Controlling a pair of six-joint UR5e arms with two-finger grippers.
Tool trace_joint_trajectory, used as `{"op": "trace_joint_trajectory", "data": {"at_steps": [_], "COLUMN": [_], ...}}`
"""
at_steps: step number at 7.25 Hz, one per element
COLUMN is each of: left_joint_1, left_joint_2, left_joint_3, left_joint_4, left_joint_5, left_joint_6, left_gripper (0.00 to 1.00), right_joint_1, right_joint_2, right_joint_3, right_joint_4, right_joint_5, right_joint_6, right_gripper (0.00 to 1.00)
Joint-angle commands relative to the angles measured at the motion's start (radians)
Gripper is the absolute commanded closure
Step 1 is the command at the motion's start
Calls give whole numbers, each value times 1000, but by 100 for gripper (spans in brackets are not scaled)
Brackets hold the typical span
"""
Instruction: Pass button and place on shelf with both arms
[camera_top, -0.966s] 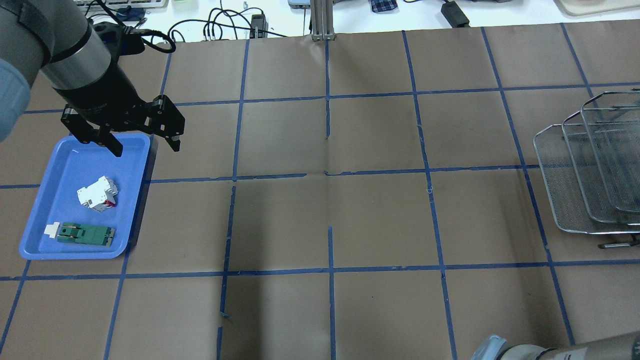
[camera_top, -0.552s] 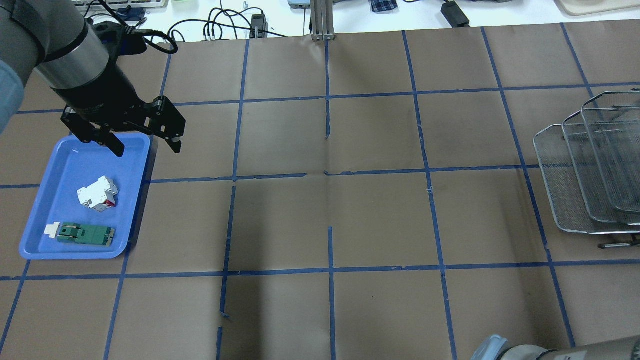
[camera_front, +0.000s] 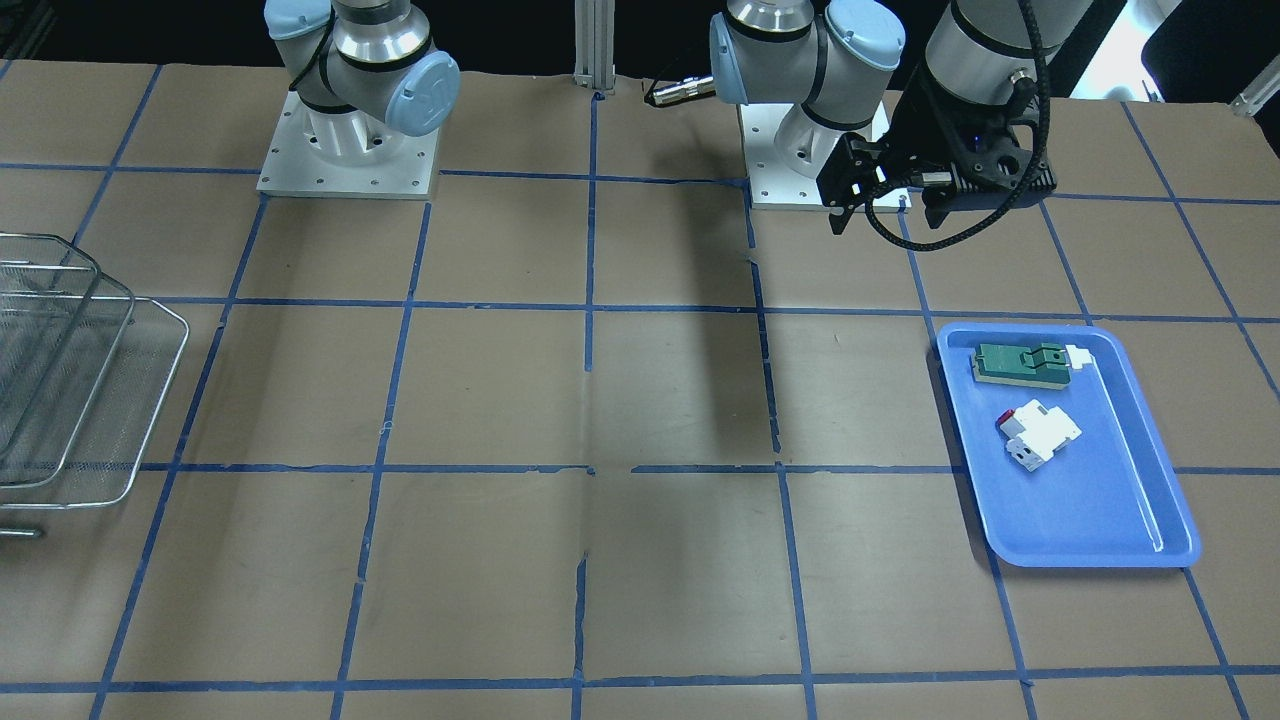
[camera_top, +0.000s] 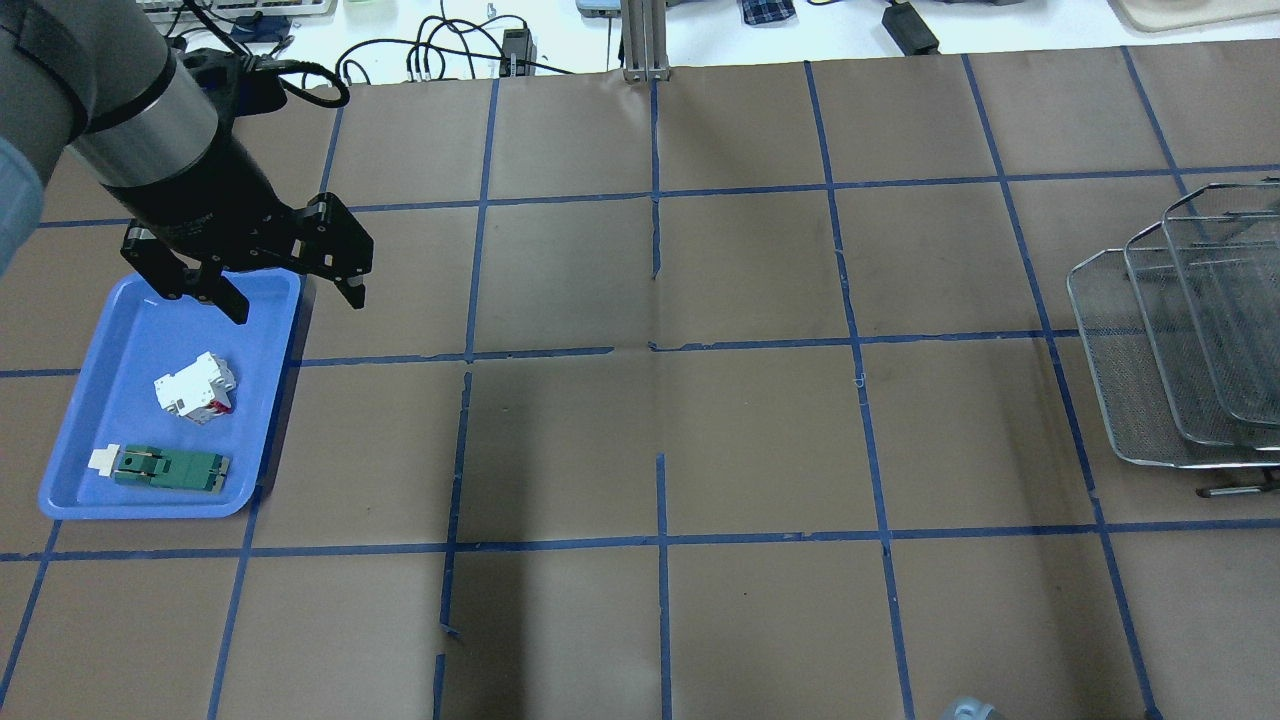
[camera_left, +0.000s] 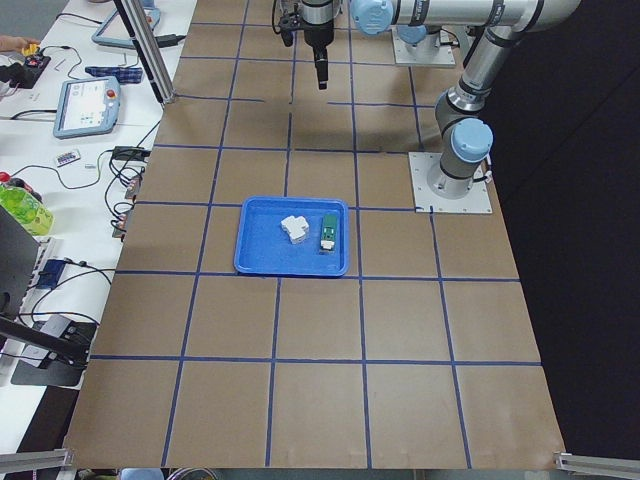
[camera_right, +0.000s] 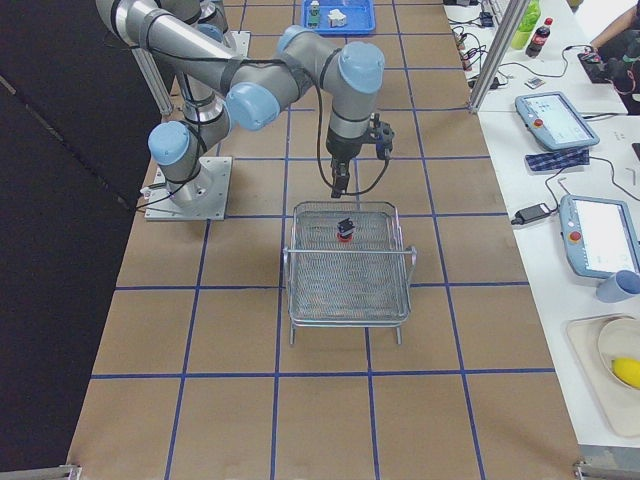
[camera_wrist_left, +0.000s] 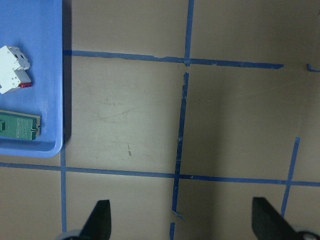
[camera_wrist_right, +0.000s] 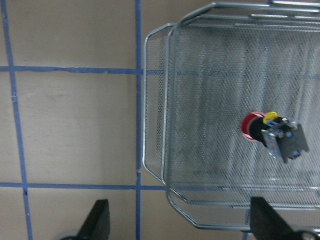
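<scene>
Button (camera_wrist_right: 270, 135) lies in the shelf (camera_wrist_right: 155, 100), its label too blurred to read; left gripper (camera_top: 298, 305) and right gripper (camera_wrist_right: 181, 222) both gape wide, empty.

Blue tray (camera_top: 105, 400) on counter (camera_top: 750, 430), low beneath left jaws and off to one side; only its corner shows at left edge of left wrist view. White block (camera_top: 195, 386) with red tab and green part (camera_top: 170, 467) lie in tray, close but apart. Counter: brown paper, blue tape grid. Black cables (camera_top: 430, 55) on white bench (camera_top: 800, 25) past counter's far edge, well apart from left jaws. Two tablets (camera_right: 555, 118) on bench, well apart from right jaws.
</scene>
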Motion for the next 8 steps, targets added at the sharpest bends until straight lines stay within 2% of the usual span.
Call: {"op": "trace_joint_trajectory", "data": {"at_steps": [1,2,5,7,8], "left_joint_1": [0,0,0,1,0], "left_joint_2": [2,3,10,11,11], "left_joint_3": [-12,-18,-20,-20,-20], "left_joint_4": [-5,0,-2,1,1], "left_joint_5": [5,-5,4,4,8], "left_joint_6": [-1,-1,1,1,1], "left_gripper": [0,0,0,0,0], "right_joint_1": [188,258,483,550,579], "right_joint_2": [-90,-121,-120,-119,-111], "right_joint_3": [4,8,2,2,1], "right_joint_4": [47,96,71,71,34], "right_joint_5": [22,23,23,28,28], "right_joint_6": [127,286,676,741,745], "right_gripper": [0,0,0,0,0]}}
